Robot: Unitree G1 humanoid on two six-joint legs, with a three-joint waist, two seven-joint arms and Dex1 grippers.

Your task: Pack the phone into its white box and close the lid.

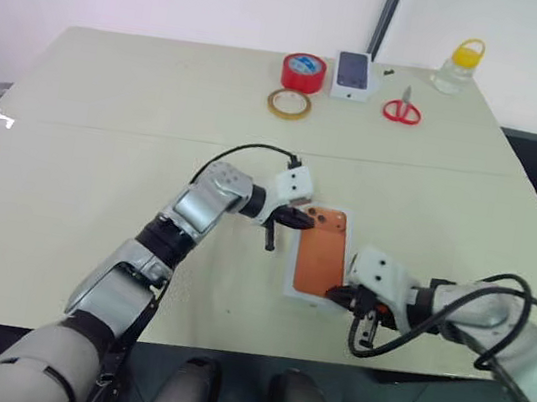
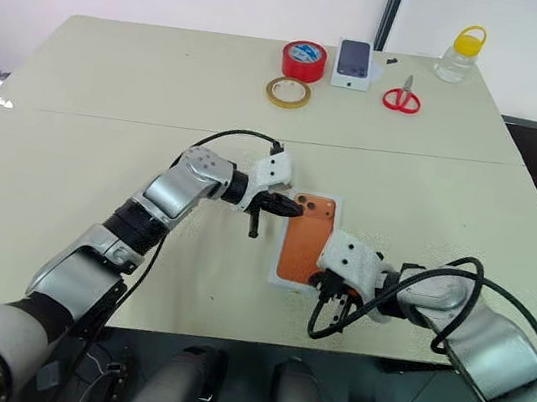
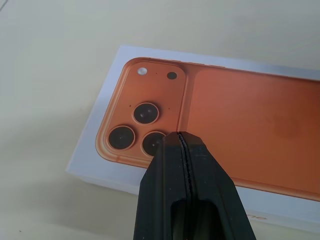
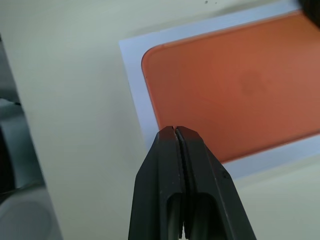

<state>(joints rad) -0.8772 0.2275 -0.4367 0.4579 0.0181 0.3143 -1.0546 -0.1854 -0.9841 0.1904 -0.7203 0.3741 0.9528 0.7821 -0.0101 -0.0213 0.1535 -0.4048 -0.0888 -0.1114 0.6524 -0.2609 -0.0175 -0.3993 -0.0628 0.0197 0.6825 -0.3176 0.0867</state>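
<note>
From where I stand, the packing looks nearly finished: the lid (image 1: 322, 254), with its orange phone picture facing up, sits flat over the white box near the front edge of the tabletop (image 1: 109, 117). I cannot see the phone itself, nor the box base (both would be hidden under the lid if they are there, and I take it they are).

The left hand (image 1: 291, 220) is at the far end of the lid, by the printed camera lenses, its two black fingers (image 3: 187, 165) pressed together with nothing between them. The right hand (image 1: 352, 299) is at the near end, fingers (image 4: 180, 150) likewise pressed together and empty, poised over the white border of the lid. Whether either hand actually touches the lid I cannot say for sure.

So the step in hand appears to be seating the lid. What comes next, I would judge, is a gentle even push at both ends so the lid slides fully down without tilting, then lifting both hands clear without dragging the box across the tabletop.

Well apart, along the far edge, lie a red tape roll (image 1: 304, 71), a tan tape ring (image 1: 289, 103), a small white box picturing a dark phone (image 1: 354, 75), red scissors (image 1: 401, 110) and a yellow-capped bottle (image 1: 458, 66).
</note>
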